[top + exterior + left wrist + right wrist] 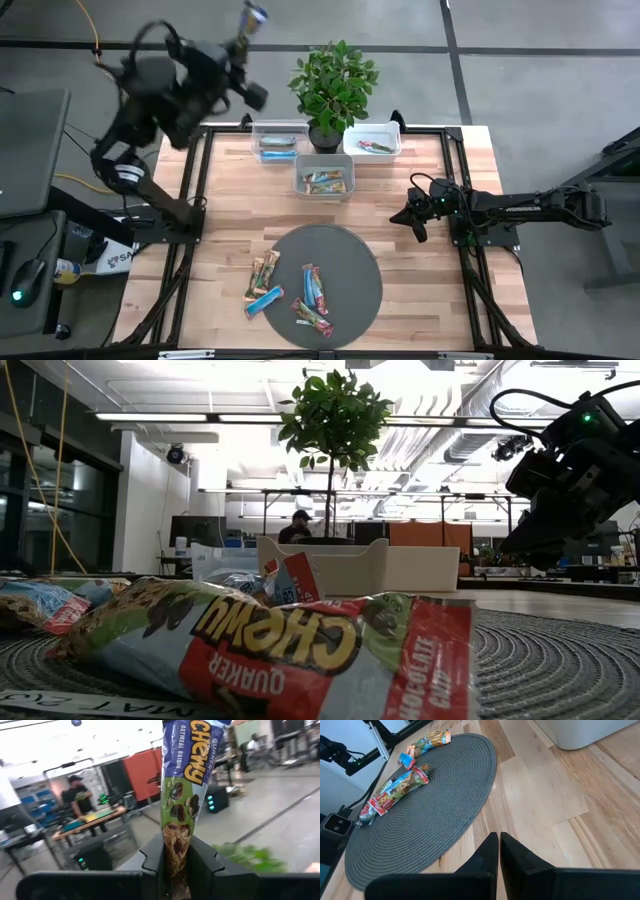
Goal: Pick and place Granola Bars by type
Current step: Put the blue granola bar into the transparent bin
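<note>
My left gripper is raised high above the far left corner of the wooden worktop, outside its edge. Its jaws are clamped on one shiny blue and green wrapped granola bar, which stands upright between my two dark fingers. In the high view this held bar shows as a small bright piece above my left arm.

My right gripper rests low over the right side of the worktop, near the round grey woven mat. Its jaws are together and hold nothing.

The other granola bars lie in two places. On the mat there are a blue bar and some red bars close to each other near its middle. On the mat's left edge lie some yellow-brown bars and a bright blue bar.

At the far side stand three rectangular plastic bins. The left bin holds blue bars, the right bin holds a red one, and the middle bin, nearer to the mat, holds yellow-brown bars. A green potted plant stands between the two far bins.

In the low view a red and blue bar lies very near to the camera.
</note>
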Robot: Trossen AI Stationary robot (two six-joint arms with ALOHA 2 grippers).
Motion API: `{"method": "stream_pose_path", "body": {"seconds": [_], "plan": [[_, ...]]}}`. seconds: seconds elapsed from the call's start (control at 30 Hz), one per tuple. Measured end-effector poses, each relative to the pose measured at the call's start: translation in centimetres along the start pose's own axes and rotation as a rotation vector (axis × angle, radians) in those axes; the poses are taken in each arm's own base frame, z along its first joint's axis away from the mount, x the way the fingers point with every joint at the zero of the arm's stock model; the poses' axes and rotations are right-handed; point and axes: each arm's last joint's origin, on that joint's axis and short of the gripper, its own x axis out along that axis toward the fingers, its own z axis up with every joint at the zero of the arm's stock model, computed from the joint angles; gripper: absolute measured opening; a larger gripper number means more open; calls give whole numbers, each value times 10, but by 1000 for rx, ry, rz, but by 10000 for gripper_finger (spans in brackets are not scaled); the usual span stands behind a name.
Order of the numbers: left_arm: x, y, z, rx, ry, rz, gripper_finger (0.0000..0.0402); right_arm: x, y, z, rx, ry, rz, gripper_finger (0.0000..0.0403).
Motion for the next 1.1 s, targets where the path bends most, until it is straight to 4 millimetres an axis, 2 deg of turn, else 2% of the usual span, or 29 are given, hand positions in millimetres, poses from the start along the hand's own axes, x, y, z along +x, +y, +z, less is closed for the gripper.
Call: {"method": "stream_pose_path", "body": {"seconds": [0.2, 0.37, 0.47, 0.67, 0.83, 1.1], "plan": [[28, 50, -24, 51, 112, 73, 55, 0, 0, 0, 0, 0, 0, 0], [56, 80, -56, 69, 296, 46, 55, 0, 0, 0, 0, 0, 0, 0], [75, 91, -78, 85, 415, 10, 55, 0, 0, 0, 0, 0, 0, 0], [114, 100, -134, 83, 654, -54, 55, 0, 0, 0, 0, 0, 0, 0], [137, 101, -192, 104, 858, -95, 55, 0, 0, 0, 0, 0, 0, 0], [156, 76, -283, 191, 1028, -270, 55, 0, 0, 0, 0, 0, 0, 0]]}}
